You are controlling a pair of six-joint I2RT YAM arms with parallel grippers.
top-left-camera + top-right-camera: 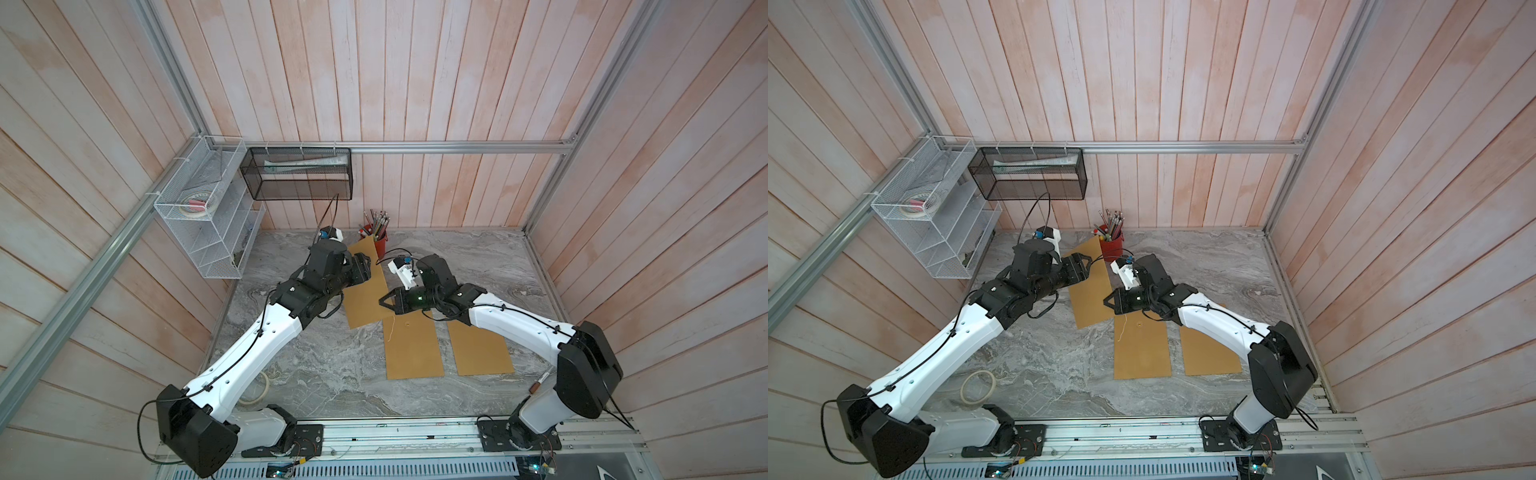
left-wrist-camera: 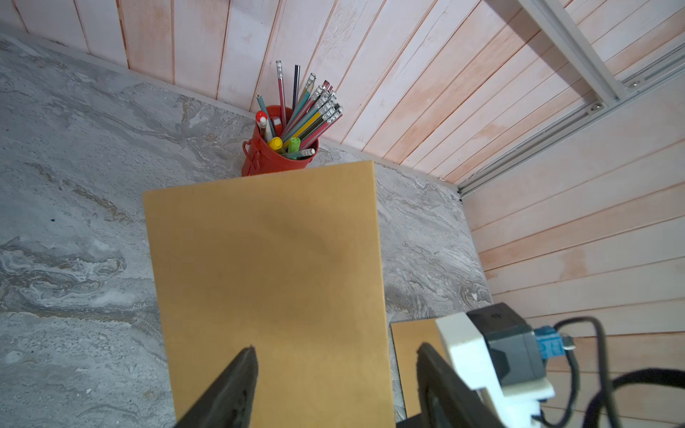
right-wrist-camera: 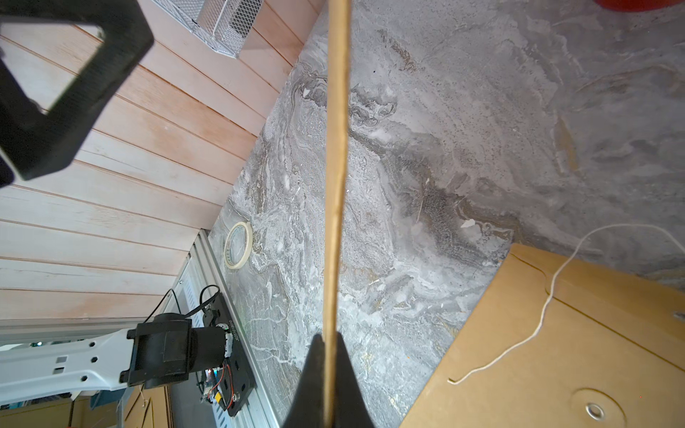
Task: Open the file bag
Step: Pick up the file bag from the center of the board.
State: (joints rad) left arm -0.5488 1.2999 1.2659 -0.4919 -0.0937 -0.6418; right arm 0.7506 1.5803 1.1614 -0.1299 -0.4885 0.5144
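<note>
Surroundings: pale pink wooden plank walls (image 1: 415, 83) in an aluminium frame, around a grey marbled stone tabletop (image 1: 332, 374).
File bag: flat kraft-brown paper file bag (image 1: 413, 353) lying near the tabletop's middle, its short end toward the near edge; matte, smooth, rectangular.
Closure: a thin white string (image 3: 548, 296) trails loose and curled off the bag's far end; a round paper clasp with a metal eyelet (image 3: 595, 409) sits on the bag's face.
Held sheet: a plain kraft-brown rectangular sheet (image 1: 365, 291), skewed between the bag and the far edge, appears as a thin line from the right wrist (image 3: 337, 148).
Right gripper (image 3: 331, 335): black fingers clenched on that sheet's edge.
Left gripper (image 2: 337, 348): released, fingers spread wide over the sheet's broad face (image 2: 267, 259).
Third sheet: a matching brown rectangle (image 1: 482, 349) lies flat toward the right edge, partly under the right arm.
Pencil cup: a red metal cylinder (image 2: 276, 159) bristling with pencils, at the far edge.
Tape: a cream ring of masking tape (image 1: 978, 386) toward the near left corner.
</note>
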